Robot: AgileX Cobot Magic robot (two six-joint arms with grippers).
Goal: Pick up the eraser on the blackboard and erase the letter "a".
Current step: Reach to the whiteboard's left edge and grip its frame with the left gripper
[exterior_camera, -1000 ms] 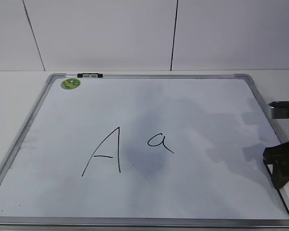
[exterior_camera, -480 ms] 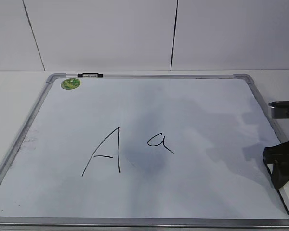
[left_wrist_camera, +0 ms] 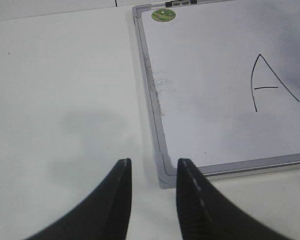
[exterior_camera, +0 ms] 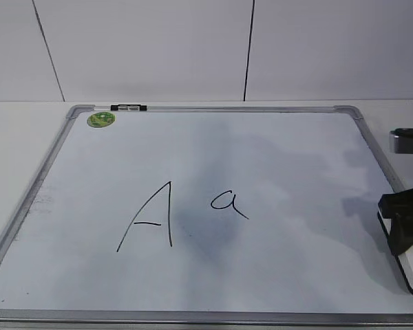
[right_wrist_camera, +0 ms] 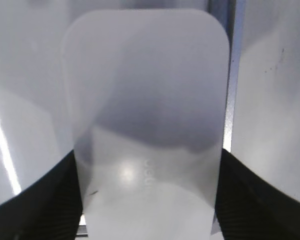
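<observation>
The white eraser (right_wrist_camera: 145, 90) fills the right wrist view, and my right gripper (right_wrist_camera: 147, 167) is shut on it, one black finger pressed on each long side. In the exterior view the right gripper (exterior_camera: 403, 230) holds the eraser (exterior_camera: 409, 273) over the blackboard's (exterior_camera: 213, 108) right edge. The small letter "a" (exterior_camera: 227, 201) is written mid-board, well left of the eraser. My left gripper (left_wrist_camera: 153, 167) stands open and empty above the table, just off the blackboard's (left_wrist_camera: 152, 100) near left corner.
A tall capital "A" (exterior_camera: 151, 218) is written left of the small letter. A round green sticker (exterior_camera: 101, 119) sits at the board's far left corner, with a small black clip (exterior_camera: 128, 107) on the far frame. A white tiled wall stands behind.
My right gripper has risen a little with the eraser, so its lower end stands higher in the exterior view. The left arm and the writing are unchanged.
</observation>
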